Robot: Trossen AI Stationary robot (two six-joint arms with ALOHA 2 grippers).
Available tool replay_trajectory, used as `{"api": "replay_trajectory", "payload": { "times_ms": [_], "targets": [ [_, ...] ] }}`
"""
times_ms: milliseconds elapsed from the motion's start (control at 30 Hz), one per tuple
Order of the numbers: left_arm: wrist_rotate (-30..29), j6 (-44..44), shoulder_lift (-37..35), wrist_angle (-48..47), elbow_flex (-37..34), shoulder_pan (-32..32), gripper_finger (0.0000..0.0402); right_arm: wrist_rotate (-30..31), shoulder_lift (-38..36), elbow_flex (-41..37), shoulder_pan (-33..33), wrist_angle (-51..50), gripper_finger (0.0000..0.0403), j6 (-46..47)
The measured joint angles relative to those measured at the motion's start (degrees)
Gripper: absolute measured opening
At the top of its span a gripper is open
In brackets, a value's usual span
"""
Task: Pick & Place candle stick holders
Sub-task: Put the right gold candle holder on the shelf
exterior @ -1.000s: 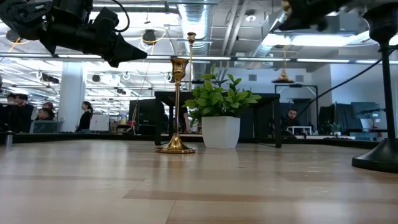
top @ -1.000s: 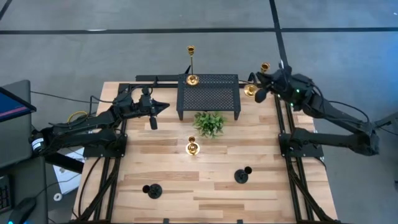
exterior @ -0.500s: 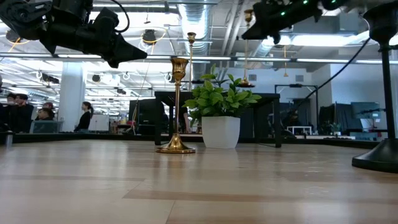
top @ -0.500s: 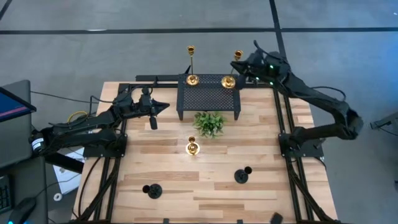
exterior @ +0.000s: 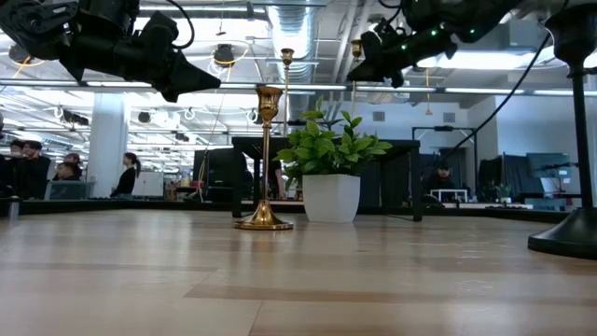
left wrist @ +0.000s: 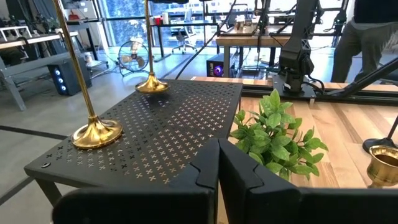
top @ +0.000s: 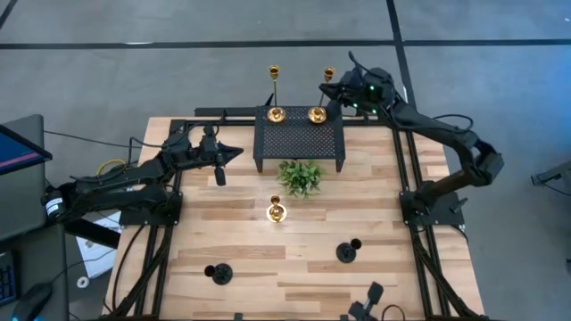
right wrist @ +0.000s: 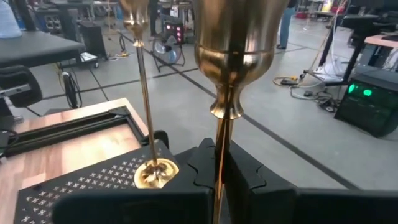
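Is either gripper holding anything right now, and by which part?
The right gripper holds a tall gold candle stick holder by its thin stem; the left gripper is shut on nothing.

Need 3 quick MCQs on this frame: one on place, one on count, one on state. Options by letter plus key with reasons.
1. Where is the small green plant?
A. On top of the black mesh stand
B. On the table, just in front of the black mesh stand
C. Beside the two black holders

2. How many black candle stick holders stand on the table?
A. One
B. Two
C. Three

3. What is the right end effector doing?
A. Shut on the stem of a tall gold holder
B. Open above the plant
C. Resting on the table

Key: 1 B, the high view shows the plant on the wood just clear of the stand's front edge. 2 B, one at and one at. 3 A, the right wrist view shows its fingers closed around the gold stem.
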Motion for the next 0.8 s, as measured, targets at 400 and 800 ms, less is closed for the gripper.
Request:
{"api": "replay_trajectory", "payload": {
  "times_ms": [400, 800],
  "targets": [
    [0.02, 0.0, 0.0, -0.2, 0.0, -0.02, 0.0007, -0.45, 0.49, 0.0, -1.34, -0.12, 0.0001, 0.47],
    [0.02, 0.0, 0.0, -0.21, 0.0, -0.02, 0.0006, -0.65, 0.5, 0.0, -1.33, -2.43, 0.0001, 0.64]
  ]
}}
